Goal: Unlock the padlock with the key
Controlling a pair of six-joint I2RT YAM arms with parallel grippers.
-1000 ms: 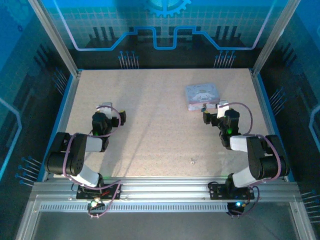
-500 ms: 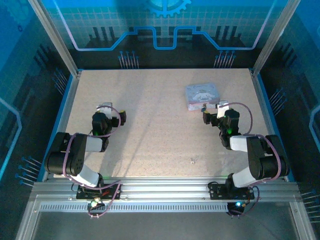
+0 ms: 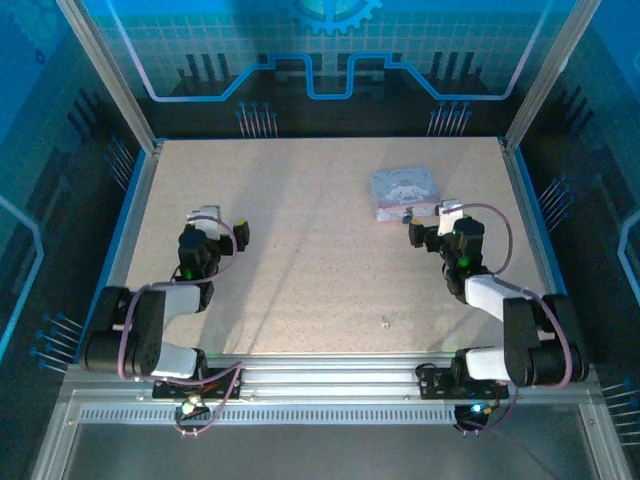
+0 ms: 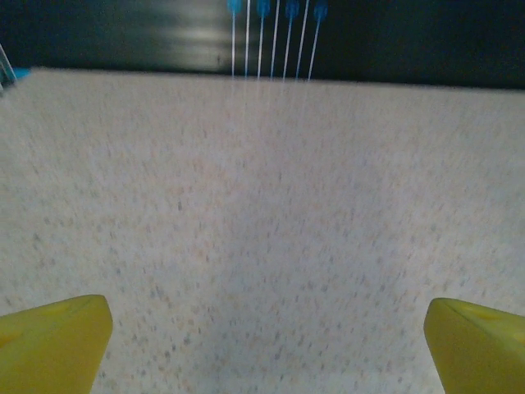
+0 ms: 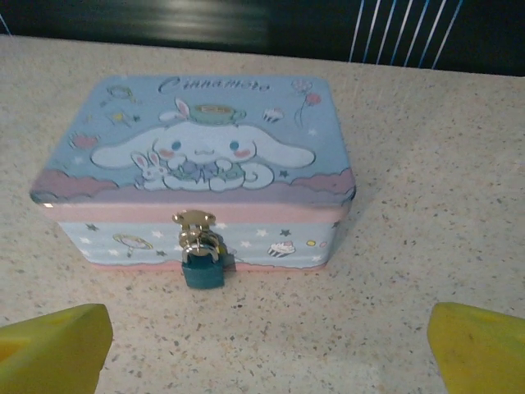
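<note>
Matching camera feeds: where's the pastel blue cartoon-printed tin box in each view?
Top external: the pastel blue cartoon-printed tin box sits right of centre toward the far edge, just beyond the right end effector.
Right wrist: the box is left of centre, a small teal padlock hanging on its near face.
Left wrist: faces bare speckled tabletop.
Shared landmark: the blue-tipped rods along the dark back wall.

A speckled beige tabletop (image 3: 300, 220) sits inside blue walls (image 3: 330, 60) printed with a circuit pattern. Aluminium rails (image 3: 330, 385) run along the near edge; far posts (image 3: 107, 75) lean outward, perhaps framing clear panels.
</note>
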